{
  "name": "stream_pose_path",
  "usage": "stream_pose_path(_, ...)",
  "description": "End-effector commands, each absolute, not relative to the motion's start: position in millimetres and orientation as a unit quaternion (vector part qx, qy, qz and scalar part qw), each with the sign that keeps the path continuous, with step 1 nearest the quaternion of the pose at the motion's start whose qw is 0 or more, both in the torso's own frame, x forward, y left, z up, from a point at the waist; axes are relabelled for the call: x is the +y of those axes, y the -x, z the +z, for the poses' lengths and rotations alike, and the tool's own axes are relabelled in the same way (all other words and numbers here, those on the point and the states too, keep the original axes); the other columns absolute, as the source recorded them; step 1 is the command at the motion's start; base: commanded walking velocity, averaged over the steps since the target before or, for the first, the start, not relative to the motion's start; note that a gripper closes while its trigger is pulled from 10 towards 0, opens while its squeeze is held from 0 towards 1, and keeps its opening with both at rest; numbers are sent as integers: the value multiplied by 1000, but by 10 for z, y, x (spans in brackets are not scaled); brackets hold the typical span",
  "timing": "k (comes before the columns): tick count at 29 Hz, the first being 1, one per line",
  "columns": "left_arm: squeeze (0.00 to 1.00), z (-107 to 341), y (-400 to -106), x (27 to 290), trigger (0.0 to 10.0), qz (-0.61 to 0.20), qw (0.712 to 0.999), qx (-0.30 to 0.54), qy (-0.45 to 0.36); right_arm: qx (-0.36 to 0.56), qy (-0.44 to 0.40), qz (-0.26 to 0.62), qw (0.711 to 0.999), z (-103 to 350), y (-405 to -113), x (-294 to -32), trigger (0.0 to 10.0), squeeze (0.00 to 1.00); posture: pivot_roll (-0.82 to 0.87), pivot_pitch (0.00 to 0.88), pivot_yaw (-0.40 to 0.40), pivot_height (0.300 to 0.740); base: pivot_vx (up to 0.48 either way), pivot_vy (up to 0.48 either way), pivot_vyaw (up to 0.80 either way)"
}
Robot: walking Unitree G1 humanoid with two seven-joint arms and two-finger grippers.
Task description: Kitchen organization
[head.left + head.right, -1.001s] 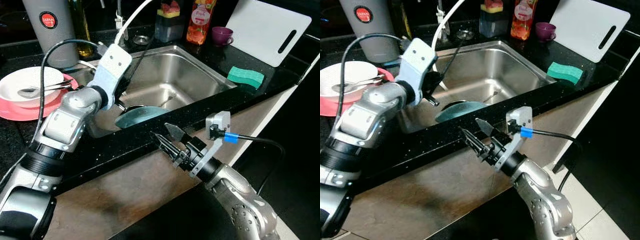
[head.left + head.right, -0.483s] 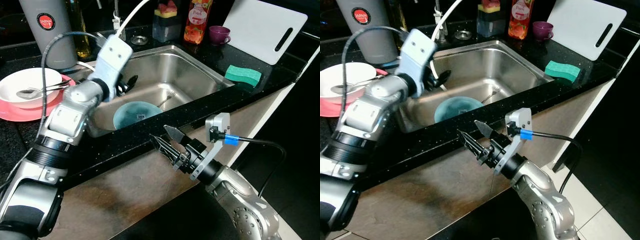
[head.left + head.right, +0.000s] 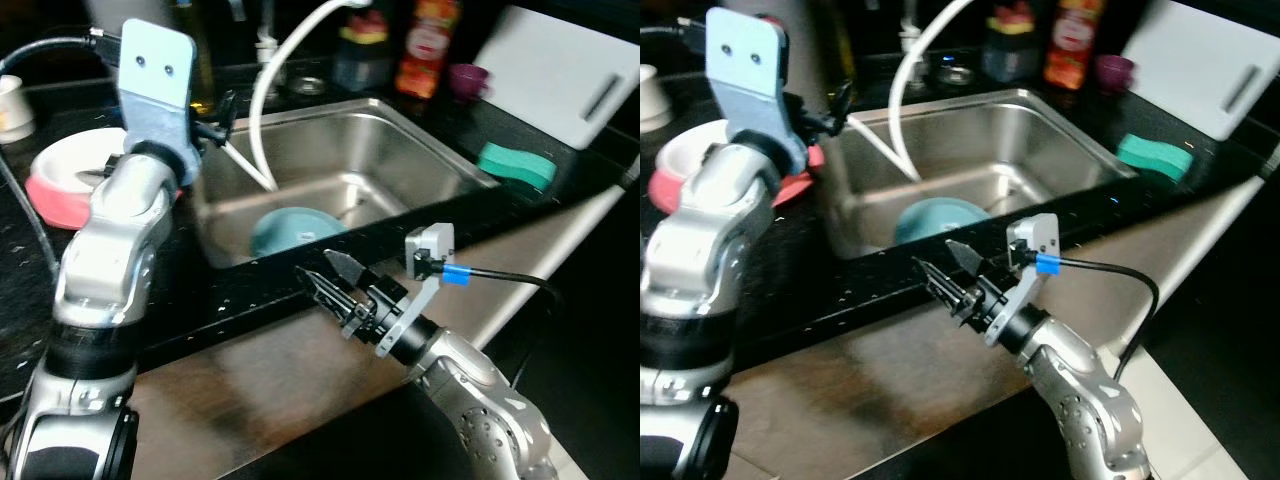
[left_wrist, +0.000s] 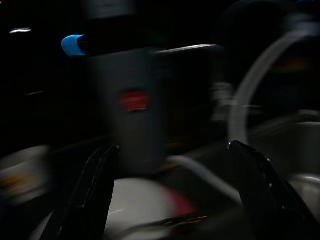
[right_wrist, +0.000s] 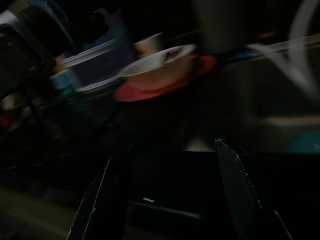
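A teal plate (image 3: 289, 228) lies flat on the bottom of the steel sink (image 3: 420, 150). My left gripper (image 3: 214, 116) is raised above the sink's left rim, open and holding nothing. In the left wrist view its fingers (image 4: 97, 200) point at a grey canister, above a white bowl (image 3: 75, 158) with cutlery, stacked on a pink plate (image 3: 55, 192) on the black counter. My right gripper (image 3: 318, 268) hangs open and empty in front of the counter's front edge, below the sink.
A white faucet hose (image 3: 283, 62) arches over the sink. A green sponge (image 3: 516, 165), a purple cup (image 3: 466, 78), a red bottle (image 3: 428, 45) and a white cutting board (image 3: 572, 70) stand at the right and back. A grey canister (image 4: 132, 105) stands behind the bowl.
My left gripper let go of the teal plate, which now lies flat in the sink, then rose and swung left toward the bowl. The camera has shifted. The right arm stayed put.
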State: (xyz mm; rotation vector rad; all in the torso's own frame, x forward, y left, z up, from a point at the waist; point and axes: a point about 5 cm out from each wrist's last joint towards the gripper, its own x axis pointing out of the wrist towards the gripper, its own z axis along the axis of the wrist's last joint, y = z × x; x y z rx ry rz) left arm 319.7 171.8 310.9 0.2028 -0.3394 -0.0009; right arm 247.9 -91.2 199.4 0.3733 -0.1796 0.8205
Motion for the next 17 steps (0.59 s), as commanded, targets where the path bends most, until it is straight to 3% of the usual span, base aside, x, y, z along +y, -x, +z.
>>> stream_pose_path(1, 0, 3065, -3093, 1755, 10000, 38, 982, -165, -82, -77, -186, 407, 891, 1962, -2495, -903, 10000, 0, 117, 31, -38, 740, 0, 0, 800)
stream_pose_path(4, 0, 2971, -2998, 1786, 10000, 90, 986, -138, -34, -71, -194, 415, 886, 1938, -2506, -892, 10000, 0, 134, 21, -43, 740, 0, 0, 800)
stream_pose_path(13, 0, 2660, -2835, 1603, 10000, 96, 993, -21, 61, -63, -196, 431, 879, 1889, -2515, -849, 10000, 0, 162, 0, -45, 740, 0, 0, 800)
stream_pose_path(17, 0, 2468, -2837, 1586, 10000, 93, 989, 44, 105, -59, -197, 434, 877, 1875, -2520, -827, 10000, 0, 158, 0, -39, 740, 0, 0, 0)
